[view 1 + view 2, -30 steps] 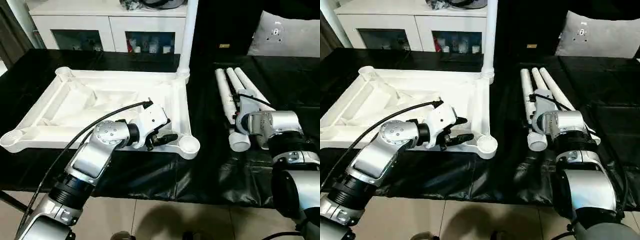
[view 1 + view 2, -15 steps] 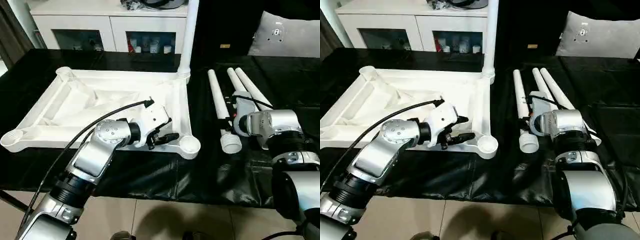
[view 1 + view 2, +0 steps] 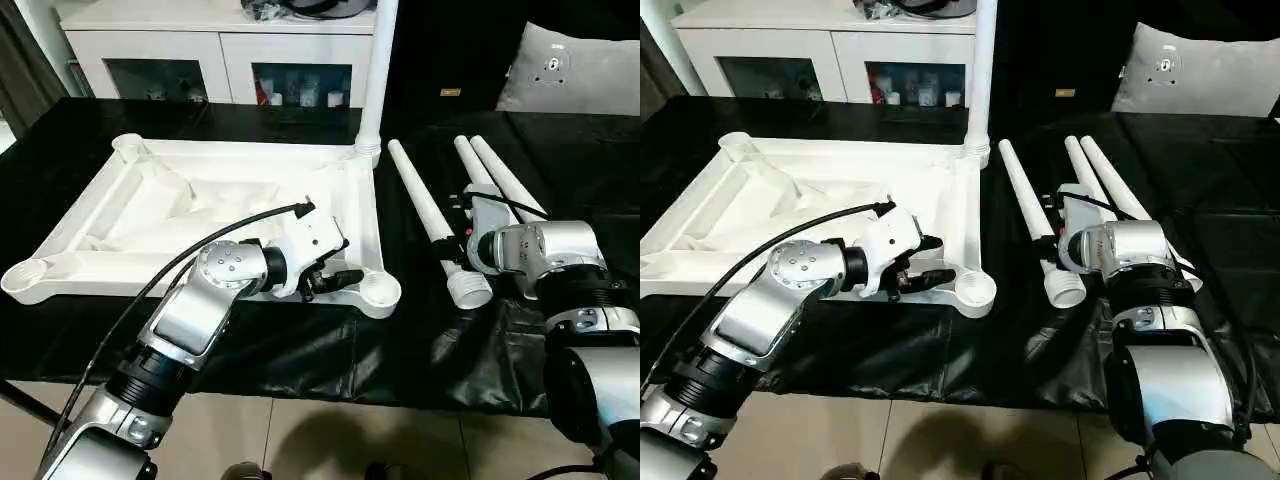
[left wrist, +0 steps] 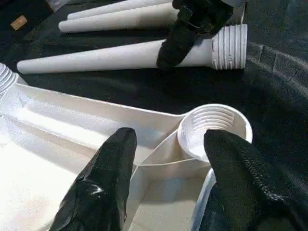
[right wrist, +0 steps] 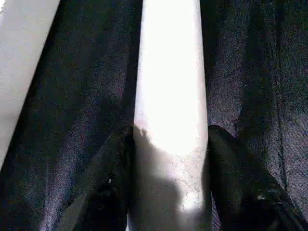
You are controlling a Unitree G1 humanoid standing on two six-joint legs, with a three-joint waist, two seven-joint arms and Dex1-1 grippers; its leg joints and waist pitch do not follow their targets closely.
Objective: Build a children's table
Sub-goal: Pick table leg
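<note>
While lying upside down on the black-draped tabletop (image 3: 300, 350), ribbed underside up, shows the children's table (image 3: 150, 215) as a white tray-like shape with round sockets at the corners. Stands one leg (image 3: 375, 70) upright in the far right socket. At the near right corner, beside the threaded socket (image 4: 214, 130), hovers the left pincer (image 3: 330, 278), fingers (image 4: 103, 178) spread apart and holding nothing, one on each side of the rim by that socket. To the right of the upturned top, clamps the right pincer (image 5: 168, 163) around a loose leg (image 3: 430, 220), a black finger pressed against each side of the tube. Lies angled across the cloth, narrow tip toward the far side, threaded wide end (image 3: 470, 290) near the front edge, just beside the socket corner but apart from it. Further right, side by side and touching, rest two more legs (image 3: 490, 170) on the cloth. Behind, along the far wall, stands a white cabinet (image 3: 220, 50) with dark glass doors.
</note>
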